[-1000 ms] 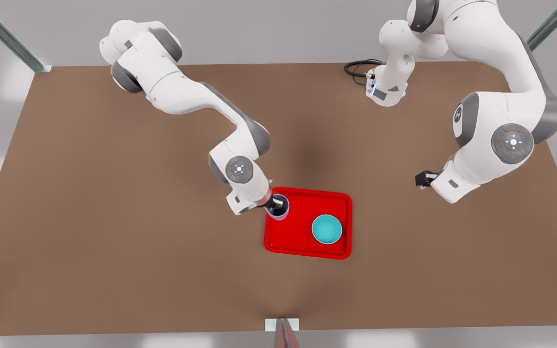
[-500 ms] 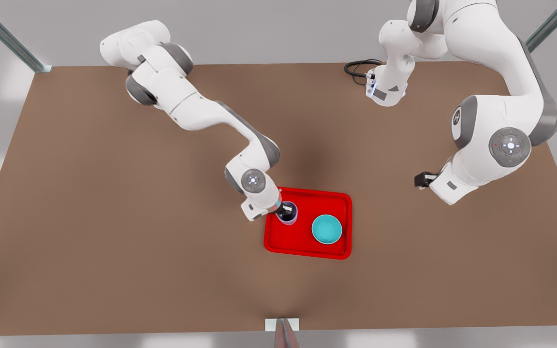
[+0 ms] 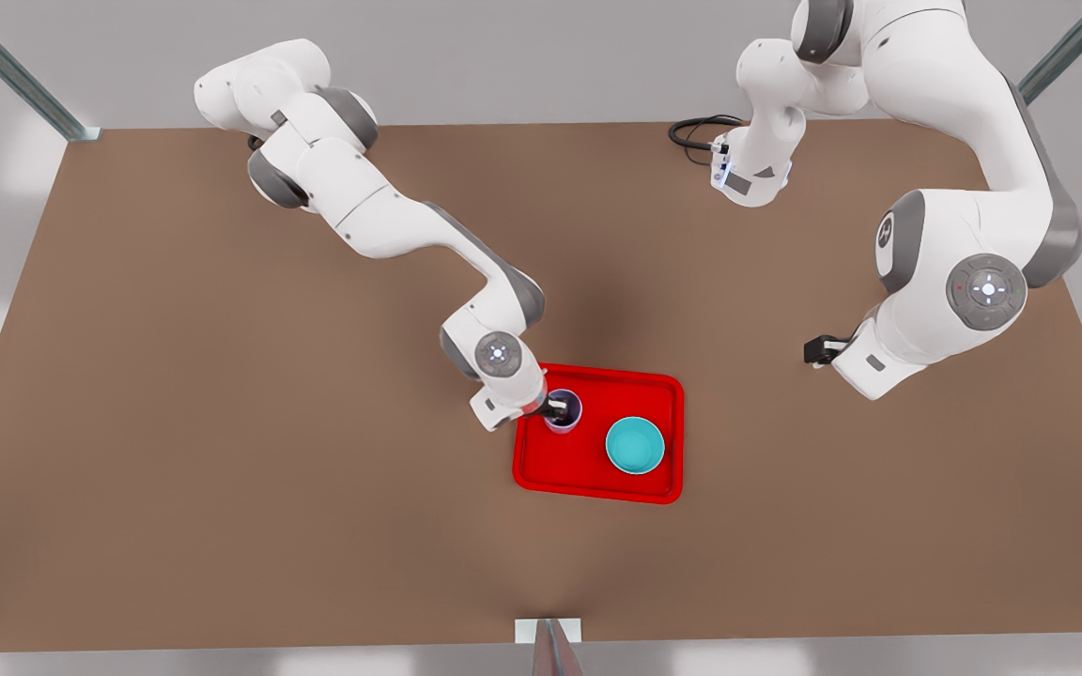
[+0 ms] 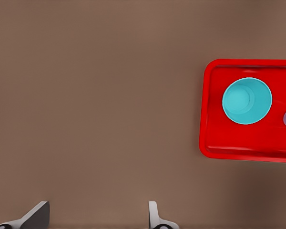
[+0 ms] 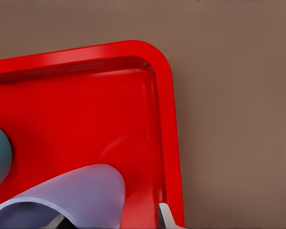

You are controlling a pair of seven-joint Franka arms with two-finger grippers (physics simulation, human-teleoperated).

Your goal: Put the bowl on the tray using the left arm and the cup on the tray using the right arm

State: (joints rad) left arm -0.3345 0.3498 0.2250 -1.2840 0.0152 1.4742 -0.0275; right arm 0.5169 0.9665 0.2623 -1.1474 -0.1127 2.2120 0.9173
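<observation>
While right claw [image 3: 555,407] sits open around wall of smooth tapered cup [image 3: 564,411], seemingly on glossy tray [image 3: 597,469], left claw [image 3: 813,351] spread, waiting.

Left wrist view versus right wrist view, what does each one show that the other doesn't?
Left wrist view alone: the whole bowl seen from above, standing on the tray, and the left gripper, jaws open over bare table. Right wrist view alone: the right gripper open at the cup, close up. Both share tray, bowl, cup and table.
</observation>
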